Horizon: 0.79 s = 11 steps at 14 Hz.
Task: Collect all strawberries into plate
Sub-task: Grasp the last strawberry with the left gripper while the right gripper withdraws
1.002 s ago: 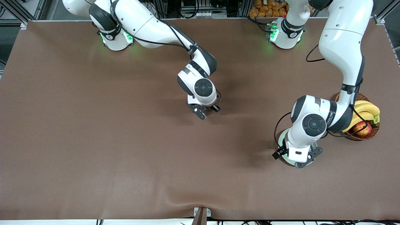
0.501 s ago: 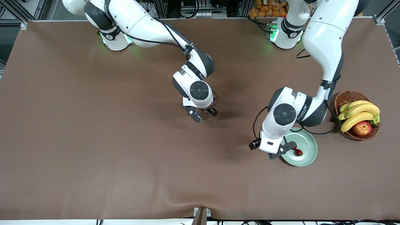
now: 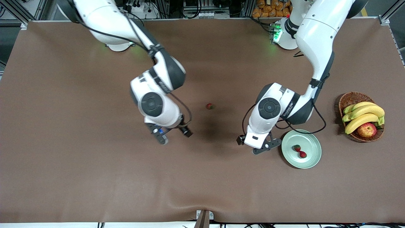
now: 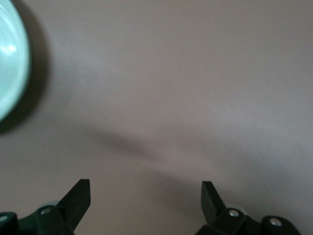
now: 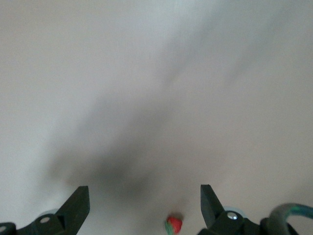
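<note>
Two strawberries (image 3: 299, 151) sit in the plate (image 3: 313, 157), third strawberry (image 3: 209, 106) loose mid-surface; left claw (image 3: 264, 145) and right claw (image 3: 172, 134) both open, empty — risk: berry rolls if nudged.

Even overhead light, front view sharp.
Wrist views soft with motion blur; arm shadows smear across table (image 3: 95, 177).
</note>
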{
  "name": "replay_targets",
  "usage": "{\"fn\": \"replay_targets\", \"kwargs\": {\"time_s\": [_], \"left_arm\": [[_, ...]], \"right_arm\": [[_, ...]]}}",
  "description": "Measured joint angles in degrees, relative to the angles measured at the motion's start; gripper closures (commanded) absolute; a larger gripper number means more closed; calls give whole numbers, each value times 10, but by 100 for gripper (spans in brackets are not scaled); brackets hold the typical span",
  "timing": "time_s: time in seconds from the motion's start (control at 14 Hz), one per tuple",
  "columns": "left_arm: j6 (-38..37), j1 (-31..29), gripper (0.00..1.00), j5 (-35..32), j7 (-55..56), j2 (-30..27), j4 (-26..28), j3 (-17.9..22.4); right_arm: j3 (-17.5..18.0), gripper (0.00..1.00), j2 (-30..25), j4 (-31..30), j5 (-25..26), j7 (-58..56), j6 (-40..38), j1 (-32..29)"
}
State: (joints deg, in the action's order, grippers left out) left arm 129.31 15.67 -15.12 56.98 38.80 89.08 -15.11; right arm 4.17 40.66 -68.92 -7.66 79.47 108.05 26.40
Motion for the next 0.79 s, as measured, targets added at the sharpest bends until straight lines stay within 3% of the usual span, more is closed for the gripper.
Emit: {"fn": "replay_targets", "kwargs": {"time_s": [0.21, 0.57, 0.79], "left_arm": [[4, 46, 0, 5, 27, 10, 0, -6], [5, 188, 0, 9, 100, 38, 2, -7], [15, 203, 0, 9, 112, 54, 11, -2]], "right_arm": [[0, 0, -20, 1, 20, -68, 0, -60], [0, 0, -40, 1, 26, -234, -27, -161], [0, 0, -62, 2, 34, -358, -66, -215]]}}
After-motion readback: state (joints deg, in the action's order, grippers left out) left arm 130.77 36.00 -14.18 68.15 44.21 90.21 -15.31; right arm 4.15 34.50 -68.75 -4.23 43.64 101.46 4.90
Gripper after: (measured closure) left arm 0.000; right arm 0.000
